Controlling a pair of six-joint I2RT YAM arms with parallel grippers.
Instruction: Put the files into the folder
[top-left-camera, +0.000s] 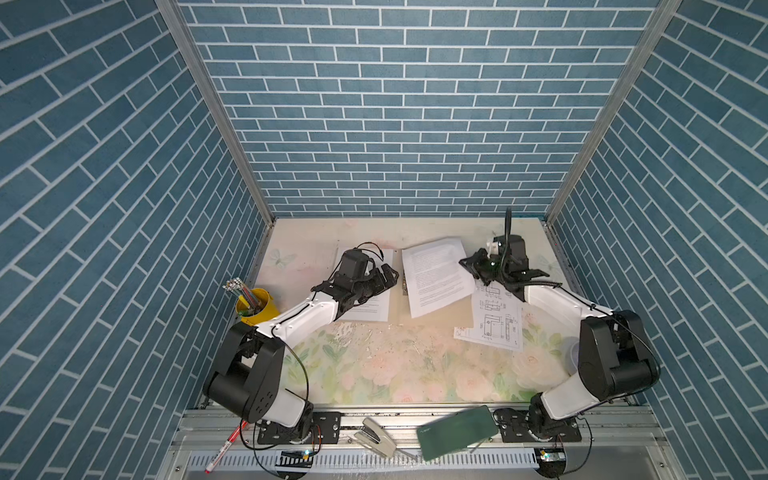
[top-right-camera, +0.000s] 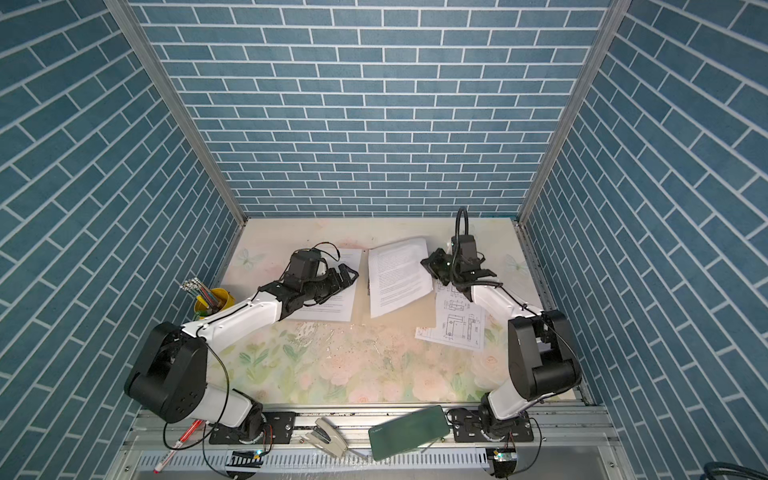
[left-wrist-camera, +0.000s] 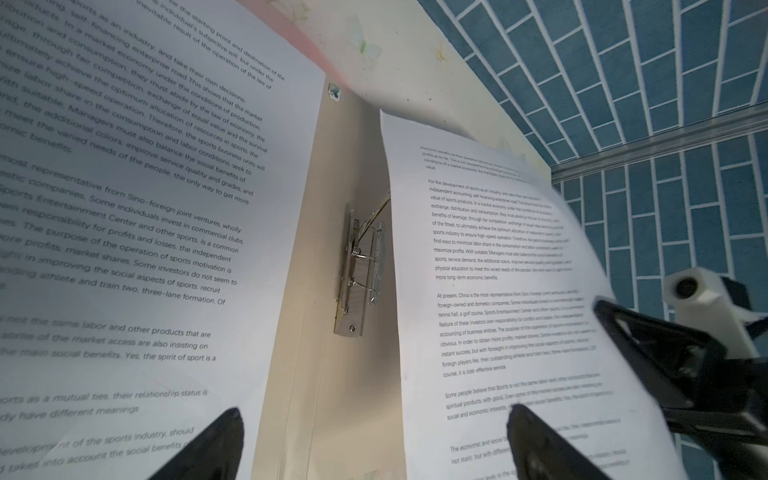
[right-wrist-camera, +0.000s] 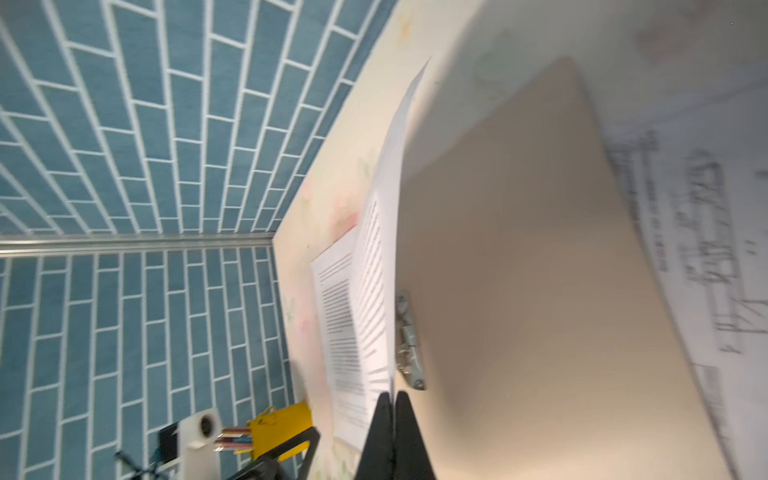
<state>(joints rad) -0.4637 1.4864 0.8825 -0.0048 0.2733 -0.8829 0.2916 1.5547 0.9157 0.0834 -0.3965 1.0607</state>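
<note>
- the left arm reaches out from its base with the elbow folded high and the wrist low over the paper. the left fingers (top-left-camera: 390, 273) are spread wide apart and hold nothing.
- in the left wrist view, the spine of the kraft folder (left-wrist-camera: 353, 395) and its metal clip (left-wrist-camera: 359, 270) show in the gap ahead of those fingers. a text sheet lies to either side.
- the right arm bends in from its base with the wrist rolled sideways. the right fingers (right-wrist-camera: 380, 428) are pressed together on the edge of the raised text sheet (top-left-camera: 436, 278), which bows up off the folder's right half.
- files, three:
  - the raised text sheet is in the right fingers.
  - the flat text sheet (top-left-camera: 374, 309) lies under the left wrist, on the folder's left half.
  - the drawing sheet (top-left-camera: 494, 324) lies below the right wrist, partly under the folder's outer edge and otherwise on the desk (top-left-camera: 374, 365).
- folder, one: open flat on the desk, beneath both pairs of fingers.
- well apart from either pair of fingers:
  - one yellow cup (top-left-camera: 257, 309) of pencils beside the left forearm
  - by the arm bases, one stapler (top-left-camera: 374, 436), one dark green case (top-left-camera: 457, 432) and one red pen (top-left-camera: 226, 446)
</note>
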